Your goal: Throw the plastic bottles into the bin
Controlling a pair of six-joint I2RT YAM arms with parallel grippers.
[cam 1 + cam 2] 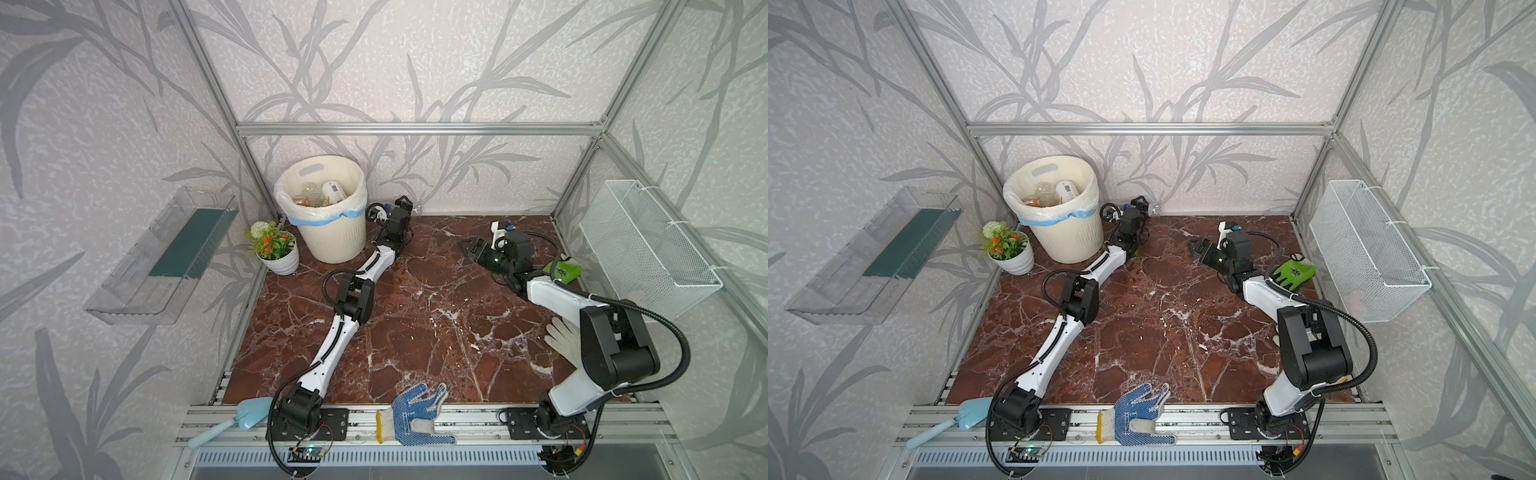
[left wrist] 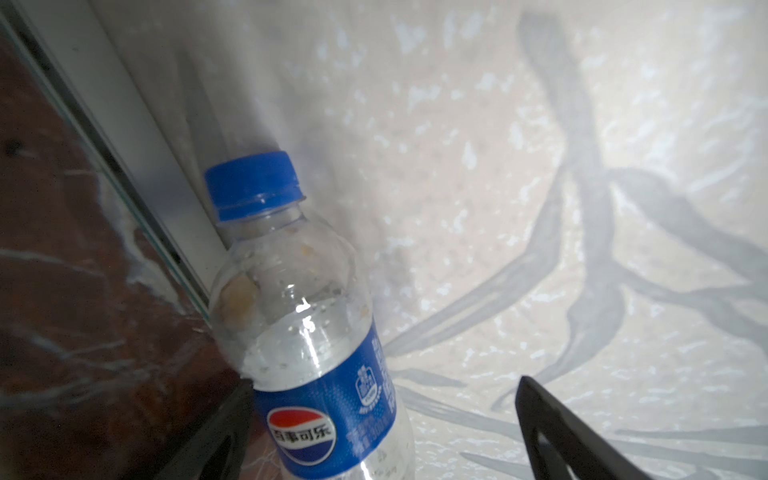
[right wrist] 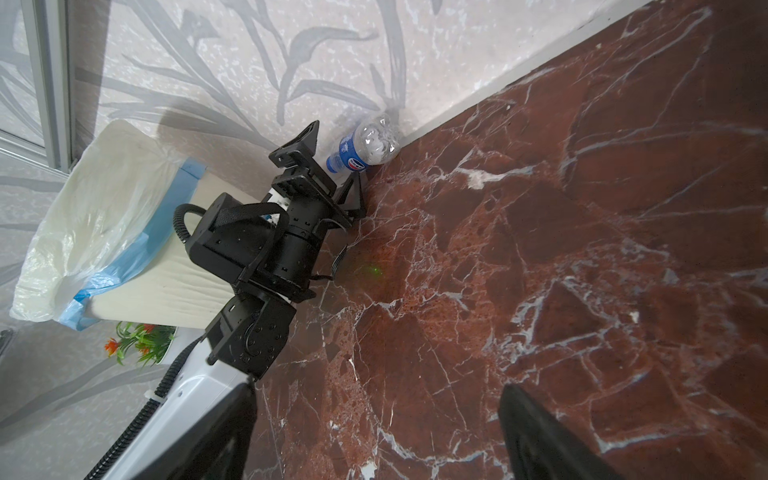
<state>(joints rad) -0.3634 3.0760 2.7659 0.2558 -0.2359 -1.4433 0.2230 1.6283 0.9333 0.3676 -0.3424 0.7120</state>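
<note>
Upper centre in top view: bottle (image 1: pixel 1154 209) against wall, likely light, crushable, slick; grip at labelled middle; left end effector (image 2: pixel 384 388) released, straddling it; right end effector (image 1: pixel 471 248) released, empty.

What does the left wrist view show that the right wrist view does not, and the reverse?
Only the left wrist view: a close look at the plastic bottle, with brownish residue inside its shoulder.

Only the right wrist view: the bin with its blue-banded bag, the plant beside it, and the right gripper, open with nothing between its fingers.

Both: the bottle at the foot of the wall, the open left gripper with the bottle between its fingers, and the marble table.
</note>
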